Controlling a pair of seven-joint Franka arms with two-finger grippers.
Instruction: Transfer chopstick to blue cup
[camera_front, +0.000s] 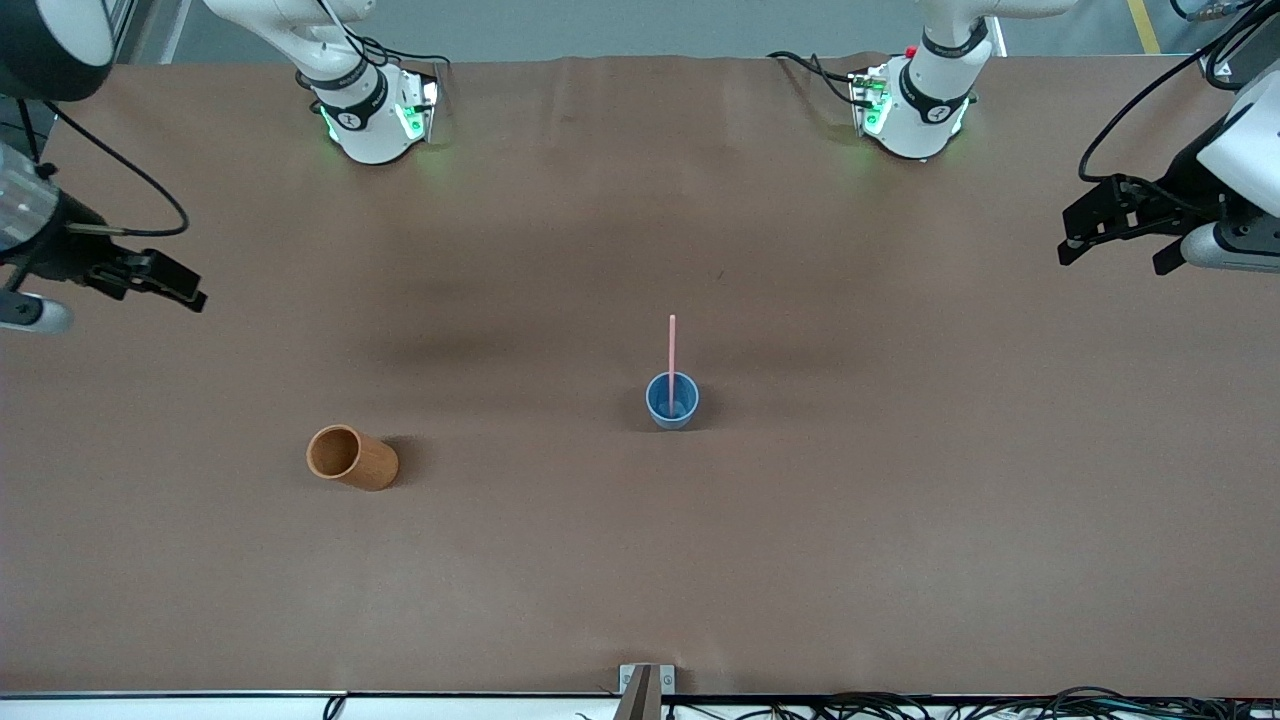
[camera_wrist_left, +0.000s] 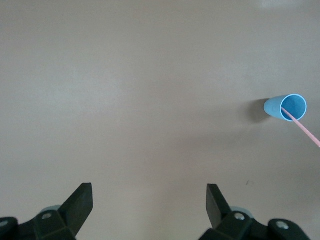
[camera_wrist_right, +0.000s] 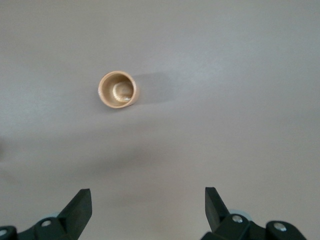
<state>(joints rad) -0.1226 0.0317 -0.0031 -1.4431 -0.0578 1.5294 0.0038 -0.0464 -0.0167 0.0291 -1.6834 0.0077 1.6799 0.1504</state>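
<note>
Chopstick (camera_front: 672, 352) already stands in the blue cup (camera_front: 672, 401), leaning on its rim. Left gripper (camera_front: 1115, 232) and right gripper (camera_front: 150, 279) hang over their table ends, jaws spread wide, holding nothing, well clear of both cups. My worry: any sweep inward could tip that light cup. Orange cup (camera_front: 351, 457) sits toward the right gripper. Plenty of room around.

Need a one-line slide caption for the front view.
Chopstick stands in the blue cup; orange-brown cup empty; left gripper and right gripper open at the table's ends.
</note>
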